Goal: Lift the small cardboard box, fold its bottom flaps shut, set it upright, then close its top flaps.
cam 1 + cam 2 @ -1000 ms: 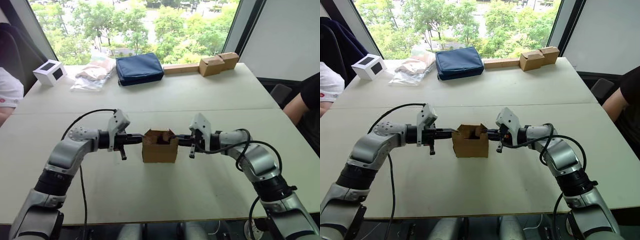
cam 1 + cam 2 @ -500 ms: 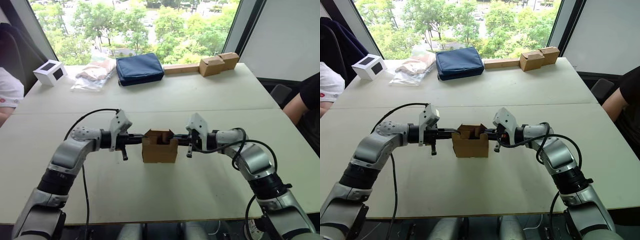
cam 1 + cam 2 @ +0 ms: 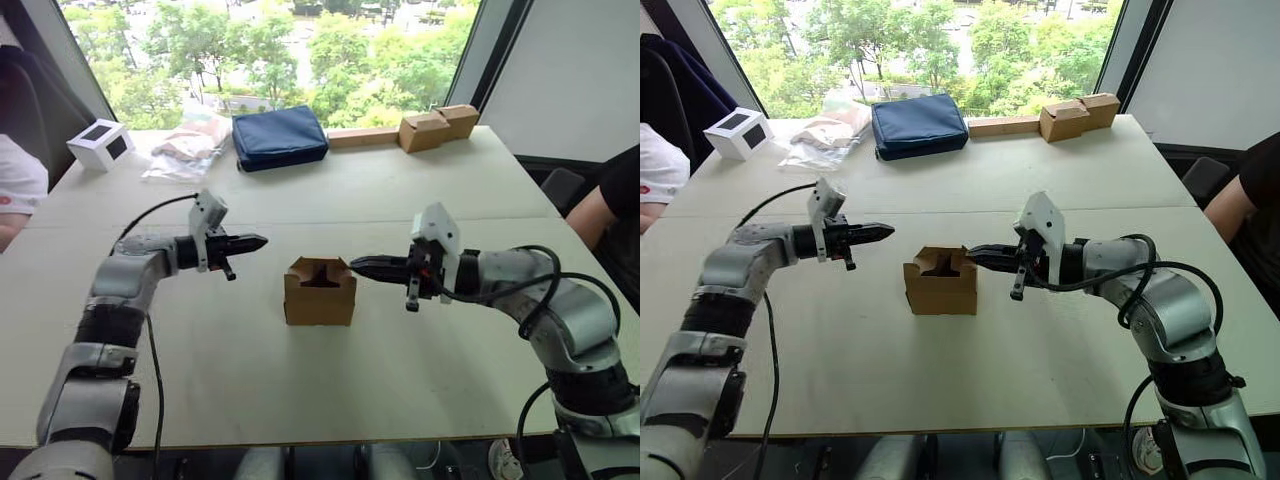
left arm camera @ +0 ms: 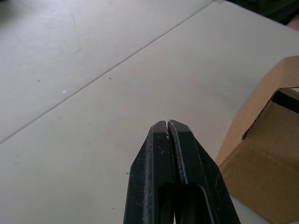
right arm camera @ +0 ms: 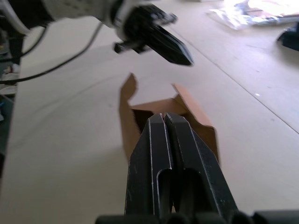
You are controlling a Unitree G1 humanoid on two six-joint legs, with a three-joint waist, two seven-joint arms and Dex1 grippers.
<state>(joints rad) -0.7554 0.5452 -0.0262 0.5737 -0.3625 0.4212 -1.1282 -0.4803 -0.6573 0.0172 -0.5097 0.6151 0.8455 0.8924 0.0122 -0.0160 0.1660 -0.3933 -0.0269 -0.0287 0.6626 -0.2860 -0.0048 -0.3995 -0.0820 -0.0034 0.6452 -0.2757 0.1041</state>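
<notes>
While the small cardboard box (image 3: 319, 292) stands upright on the desk (image 3: 400, 190) near its front middle, neither pincer touches it. Box rests free on its base, top still open: the top flaps (image 3: 320, 268) stand up at the sides, with the dark inside visible between them.

Left pincer (image 3: 256, 241): clenched, both black fingers pressed together with nothing between them (confirmed in the left wrist view (image 4: 168, 125), tips meeting in a thin seam). It hovers above the desk, off the box's left side and slightly behind it, well apart from the cardboard, tips pointing toward the box. The left wrist view shows one brown corner of the box at the edge of the picture.

Right pincer (image 3: 357, 263): also clenched and empty, fingers side by side in the right wrist view (image 5: 164, 116). Its tips sit just beside the box's upper right edge, level with the flaps; whether they graze the cardboard I cannot tell. The right wrist view looks across the open box top to the left pincer beyond it.

Far side of the desk, well apart from the box:
- white cube box (image 3: 100, 144) with a black panel, at the left
- crinkled plastic bags (image 3: 187, 146)
- blue pouch (image 3: 279, 137)
- pair of paler tan boxes (image 3: 437, 127) at the right, with a flat cardboard strip (image 3: 361, 137) beside them

A person's arm (image 3: 600, 211) shows at the right edge of the desk.
</notes>
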